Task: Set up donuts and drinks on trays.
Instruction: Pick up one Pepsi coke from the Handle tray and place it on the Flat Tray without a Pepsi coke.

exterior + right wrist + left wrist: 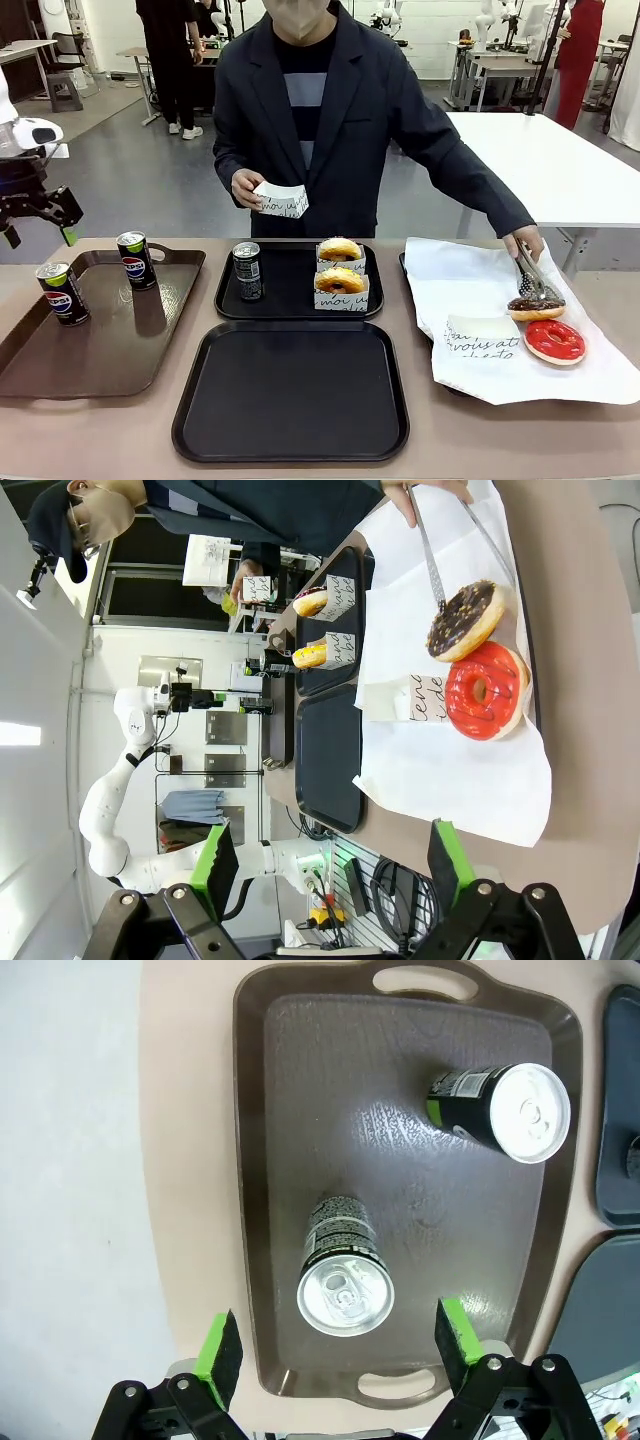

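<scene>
The left gripper [40,215] hangs above the far left corner of the counter [60,440], jaws spread wide and holding nothing. Beneath it the brown tray [110,345] carries two upright drinks: the near can [62,293] close to its left rim and the far can [135,260] by its far rim, with open floor between them and the right rim. The far black tray [290,295] holds a third can [247,271] at its left edge and two sleeved donuts [340,265] right of centre, touching. The near black tray [290,390] lies just beside it, its whole floor open. On the right, the paper sheet [470,270] stops short of the counter's right edge and bears the red donut [554,341]. The chocolate donut [535,308] is gripped in tongs [528,275] in the person's hand [525,240]. The right gripper [330,865] stands spread, holding nothing, well apart from the sheet.
</scene>
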